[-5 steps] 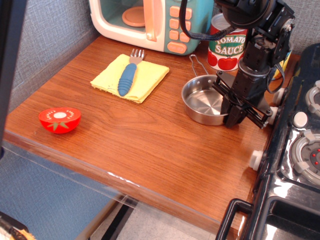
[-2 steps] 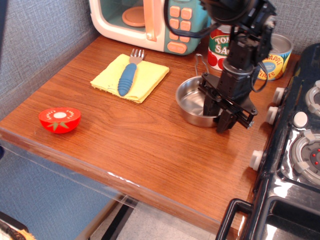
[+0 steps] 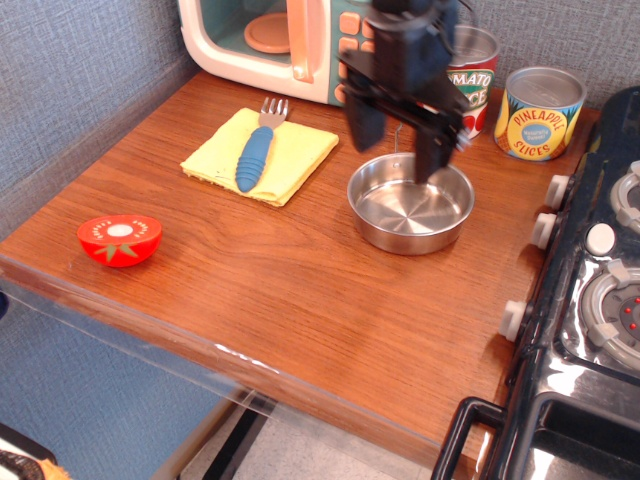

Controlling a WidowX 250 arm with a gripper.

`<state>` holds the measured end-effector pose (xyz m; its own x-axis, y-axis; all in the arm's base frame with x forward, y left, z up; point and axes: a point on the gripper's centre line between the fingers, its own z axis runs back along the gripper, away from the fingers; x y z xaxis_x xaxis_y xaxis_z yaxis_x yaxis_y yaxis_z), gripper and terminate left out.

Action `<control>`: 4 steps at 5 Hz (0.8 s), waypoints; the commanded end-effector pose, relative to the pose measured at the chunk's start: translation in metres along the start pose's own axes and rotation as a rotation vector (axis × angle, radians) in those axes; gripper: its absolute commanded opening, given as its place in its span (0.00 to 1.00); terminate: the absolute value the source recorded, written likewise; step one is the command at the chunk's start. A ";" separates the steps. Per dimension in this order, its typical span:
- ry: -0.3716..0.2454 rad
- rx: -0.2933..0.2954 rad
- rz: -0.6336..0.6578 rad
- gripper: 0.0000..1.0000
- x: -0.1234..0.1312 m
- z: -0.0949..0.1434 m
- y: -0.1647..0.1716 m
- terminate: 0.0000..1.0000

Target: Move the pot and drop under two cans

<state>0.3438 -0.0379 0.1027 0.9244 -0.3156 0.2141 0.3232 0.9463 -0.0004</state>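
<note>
Jaws risen, spread wide above pot [image 3: 411,203]

Silver pot [image 3: 411,203], red can [image 3: 470,82], yellow-blue can [image 3: 539,113]

You're looking at a wooden table [image 3: 300,290] set against grey textured walls [image 3: 70,70], pale grey floor [image 3: 90,410] below, a black toy stove [image 3: 590,330] at its right edge

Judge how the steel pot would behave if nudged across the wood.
The pot looks thin, shallow and empty, so probably light. Its flat base and low, wide shape suggest it slides rather than tips. Shiny metal on the smooth table likely offers little friction.
</note>
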 end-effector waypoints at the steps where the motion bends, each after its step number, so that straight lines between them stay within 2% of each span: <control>1: 0.068 0.085 0.037 1.00 -0.064 -0.003 0.031 0.00; 2: 0.132 0.117 0.017 1.00 -0.081 -0.010 0.035 0.00; 3: 0.132 0.117 0.017 1.00 -0.081 -0.010 0.035 0.00; 4: 0.132 0.117 0.017 1.00 -0.081 -0.010 0.035 1.00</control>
